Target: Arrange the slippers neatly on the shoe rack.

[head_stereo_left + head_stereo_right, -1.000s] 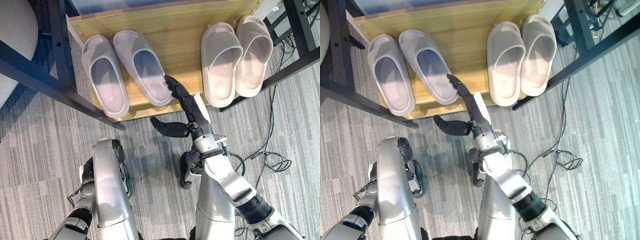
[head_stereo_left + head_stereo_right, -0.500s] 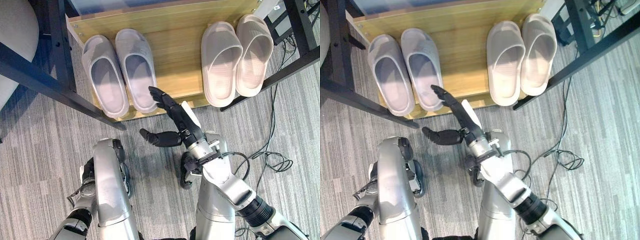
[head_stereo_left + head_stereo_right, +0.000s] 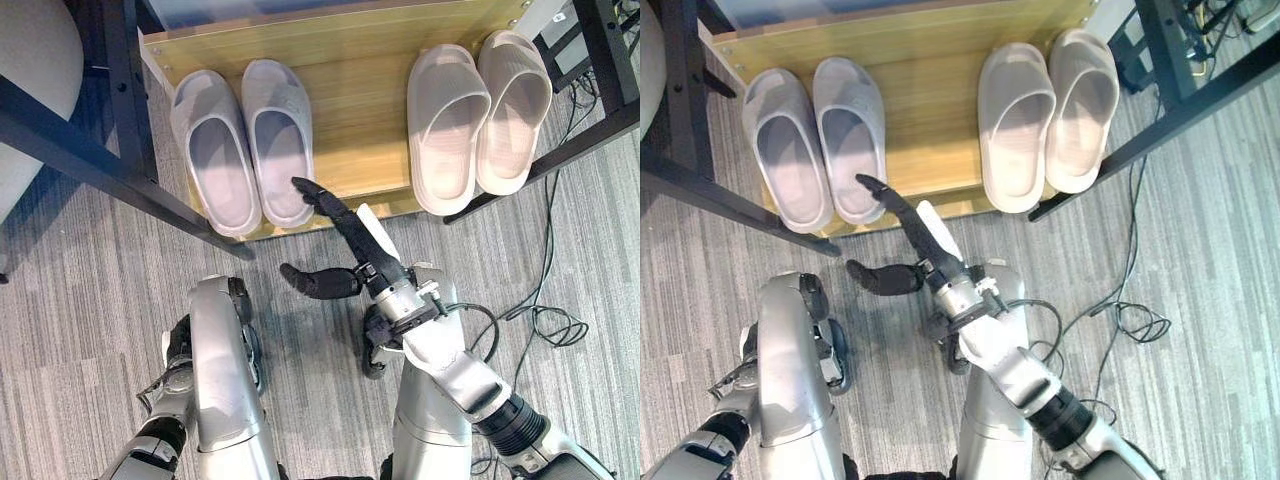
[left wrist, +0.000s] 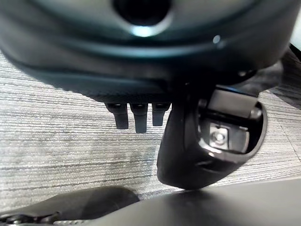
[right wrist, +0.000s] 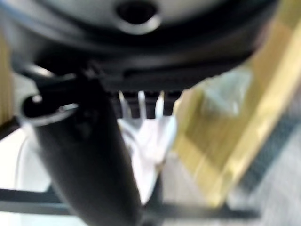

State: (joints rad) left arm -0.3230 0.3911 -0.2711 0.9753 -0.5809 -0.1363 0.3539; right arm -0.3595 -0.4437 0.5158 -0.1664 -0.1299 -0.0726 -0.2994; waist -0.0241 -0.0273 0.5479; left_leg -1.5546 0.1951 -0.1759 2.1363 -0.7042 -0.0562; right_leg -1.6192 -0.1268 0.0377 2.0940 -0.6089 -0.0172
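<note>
Reaching forward from the right, the right hand (image 3: 340,225) has its fingers straight and held together like a flat blade, thumb splayed out to the left over the carpet, and grips nothing; the fingertips (image 3: 300,185) lie at the near right edge of the inner lilac slipper (image 3: 279,138), which I judge to be a nudging pose, the flat of the hand used to square that slipper up against its mate instead of lifting it. The outer lilac slipper (image 3: 212,148) lies just beside it to the left, both with toes toward the far edge of the wooden shoe rack shelf (image 3: 355,95) and heels near its front lip, so the left pair looks close to parallel, with the inner one's heel overhanging the lip slightly. On the right part of the shelf the beige pair is set the same way: one beige slipper (image 3: 445,125) touching the other beige slipper (image 3: 513,108), the two well apart from the lilac pair, which leaves bare wood between them. Dark frame bars (image 3: 85,150) cross the near left, so an approach from the right seems the easier one. The left hand (image 4: 136,115) hangs idle low over the grey striped carpet (image 3: 80,300), its short dark fingers relaxed and holding nothing. No brand, label or writing can be read on the slippers or the shelf.
</note>
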